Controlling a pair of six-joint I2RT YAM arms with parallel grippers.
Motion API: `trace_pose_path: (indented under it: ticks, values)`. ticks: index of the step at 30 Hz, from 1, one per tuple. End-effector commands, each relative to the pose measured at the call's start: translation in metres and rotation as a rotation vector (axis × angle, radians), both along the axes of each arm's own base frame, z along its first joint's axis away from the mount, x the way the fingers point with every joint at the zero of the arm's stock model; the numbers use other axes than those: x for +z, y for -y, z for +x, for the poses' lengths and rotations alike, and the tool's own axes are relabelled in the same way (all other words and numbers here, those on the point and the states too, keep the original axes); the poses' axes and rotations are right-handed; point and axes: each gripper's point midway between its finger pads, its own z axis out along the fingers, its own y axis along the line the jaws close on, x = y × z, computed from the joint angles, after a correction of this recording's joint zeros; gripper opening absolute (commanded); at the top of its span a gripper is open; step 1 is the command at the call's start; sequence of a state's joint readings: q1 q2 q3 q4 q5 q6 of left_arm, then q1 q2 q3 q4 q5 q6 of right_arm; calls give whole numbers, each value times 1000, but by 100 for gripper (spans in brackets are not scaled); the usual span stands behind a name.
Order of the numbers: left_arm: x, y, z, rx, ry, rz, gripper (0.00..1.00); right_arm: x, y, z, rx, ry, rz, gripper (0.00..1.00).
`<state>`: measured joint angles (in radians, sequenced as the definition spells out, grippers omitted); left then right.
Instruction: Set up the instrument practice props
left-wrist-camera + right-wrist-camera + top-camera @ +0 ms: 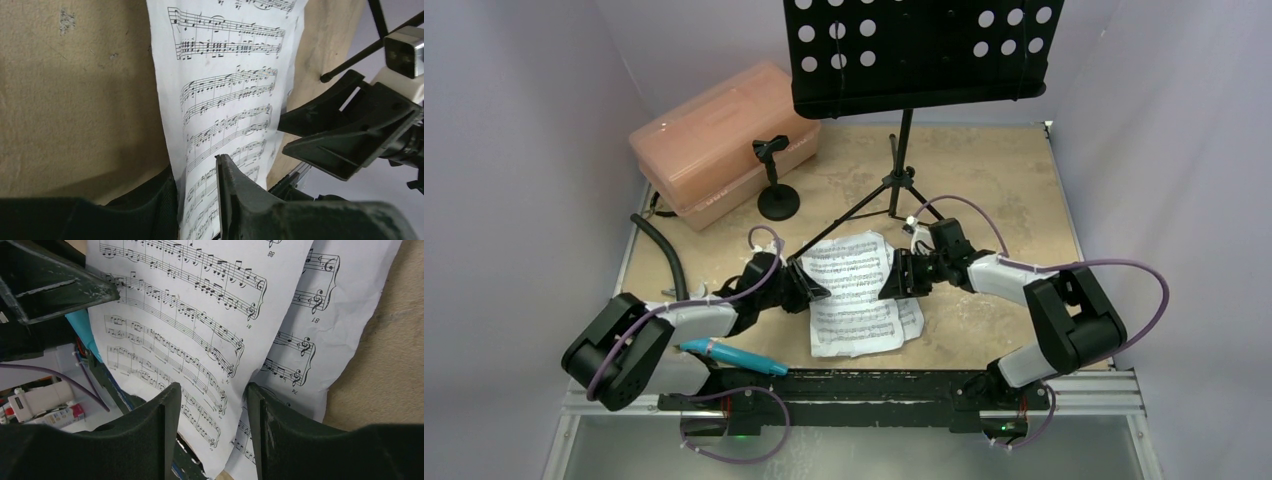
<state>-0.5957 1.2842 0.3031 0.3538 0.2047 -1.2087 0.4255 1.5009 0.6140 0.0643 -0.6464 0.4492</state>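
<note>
Two white sheet-music pages (856, 300) lie overlapped on the tan table. The top page (225, 95) bows up a little. My left gripper (812, 285) is narrowly open, and the top page's left edge lies between its fingers (196, 172). My right gripper (892, 280) is open and straddles the pages' right side (210, 390), over the top page (190, 315) and the lower page (320, 320). The black music stand (919, 50) stands at the back. The small black mic stand (776, 195) stands upright left of it. The cyan microphone (732, 356) lies by the left arm.
A pink translucent box (719, 140) sits at the back left, just behind the mic stand. The music stand's tripod legs (864, 205) reach down toward the pages. A black hose (664, 250) runs along the left edge. A black rail (874, 385) borders the near edge.
</note>
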Motion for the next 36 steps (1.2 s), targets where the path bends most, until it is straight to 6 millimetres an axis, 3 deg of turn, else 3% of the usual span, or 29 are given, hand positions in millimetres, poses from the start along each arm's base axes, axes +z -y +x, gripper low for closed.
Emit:
trace_pose_path:
  ticks: [1,4,7,16,22,36]
  values:
    - [10,14,8,-62,33,-24,23,13,-3,2,17,47,11,54]
    - [15,17,7,-92,51,-31,8,21,0,5,3,69,0,55]
    - [18,17,3,-107,62,-39,0,33,5,6,-5,93,-27,57]
    - [48,32,-15,-231,113,-130,0,97,18,22,-76,253,-75,66]
    - [72,35,-19,-330,154,-69,0,139,22,25,-162,317,-32,74]
    - [158,40,-7,-458,403,9,0,190,21,31,-203,376,19,77]
